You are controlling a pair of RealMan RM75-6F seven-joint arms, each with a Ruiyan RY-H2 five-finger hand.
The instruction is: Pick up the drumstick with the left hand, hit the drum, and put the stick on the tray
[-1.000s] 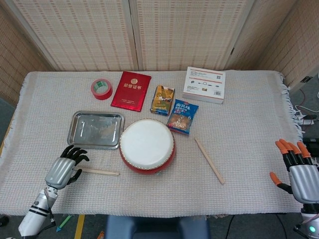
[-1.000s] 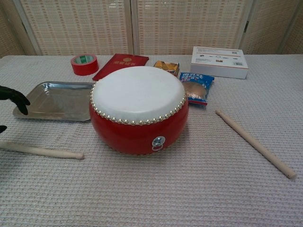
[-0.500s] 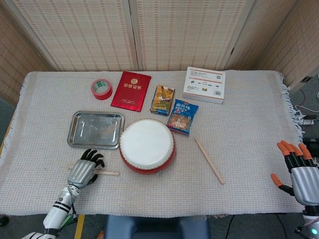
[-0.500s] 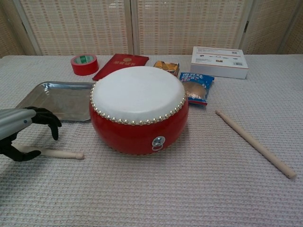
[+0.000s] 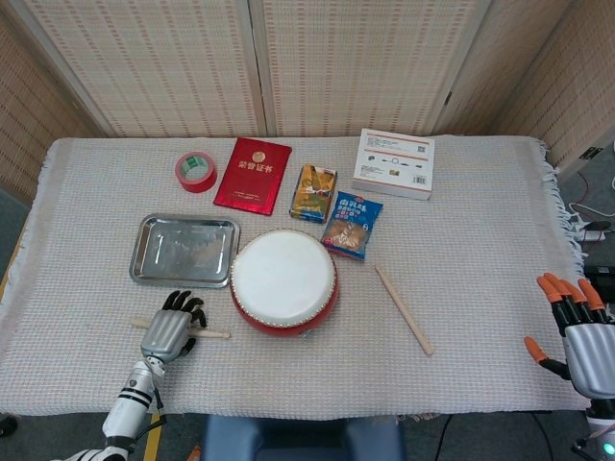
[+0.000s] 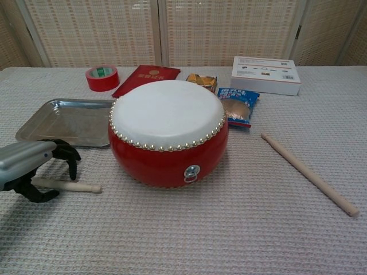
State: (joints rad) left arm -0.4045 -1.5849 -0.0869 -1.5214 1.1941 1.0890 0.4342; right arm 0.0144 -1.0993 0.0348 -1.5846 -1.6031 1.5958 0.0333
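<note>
Robot hand, left [image 5: 171, 328], is poised over the near drumstick [image 6: 73, 185], fingers curled down around the shaft w/ thumb underneath in the chest view, but prob not yet clamped; can't tell for sure from these angles whether the pads are touching wood. Stick lies flat on the worktop [image 5: 461, 240], just left of the drum [image 5: 283, 280] and in front of the tray [image 5: 144, 264]; its tip pokes out toward the drum.

Step in hand: the pick-up, i.e. first part of the task. Drum hit and tray drop not yet done. Next move calls for closing the fingers firmly on the shaft, then lifting w/o rolling it on the cloth; grip looks to be mid-shaft, so the free end toward the drum should give enough reach for the hit.

Vs 1 s ago: the left hand has shifted along the stick toward the drum and come lower over it; stick itself hasn't moved. Right robot hand [image 5: 577, 322] sits at the far right edge, fingers spread, holding nothing, about as before. Second stick [image 5: 404, 309] lies right of the drum, untouched.
</note>
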